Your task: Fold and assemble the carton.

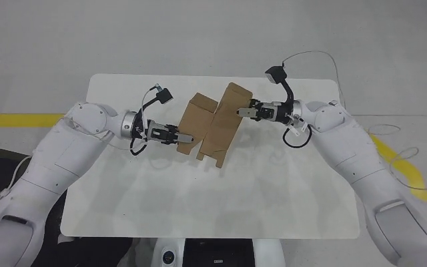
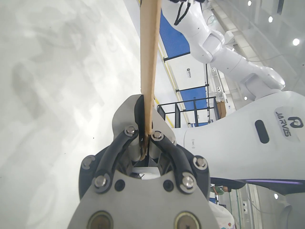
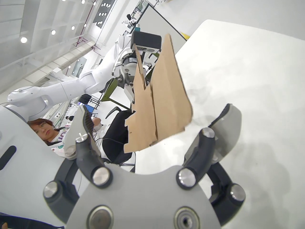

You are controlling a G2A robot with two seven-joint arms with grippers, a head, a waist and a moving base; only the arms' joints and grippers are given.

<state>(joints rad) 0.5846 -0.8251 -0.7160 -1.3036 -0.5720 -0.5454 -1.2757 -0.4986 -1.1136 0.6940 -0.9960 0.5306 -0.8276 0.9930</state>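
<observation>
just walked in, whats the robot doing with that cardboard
A two-armed robot is working on a flat brown carton, held up over the white table. The left gripper is clamped on one edge of it. The right gripper sits open at the opposite edge, fingers either side of the cardboard without gripping. The carton is not yet folded into a box.

A white tabletop (image 1: 200,207) stands on a pale grey floor (image 1: 200,33), with a yellow floor line (image 1: 23,120) at nine o'clock, a second yellow stripe (image 1: 387,150) at four, and, in the room behind, blue panels (image 2: 171,36) and what looks like a black chair (image 3: 116,129).
</observation>
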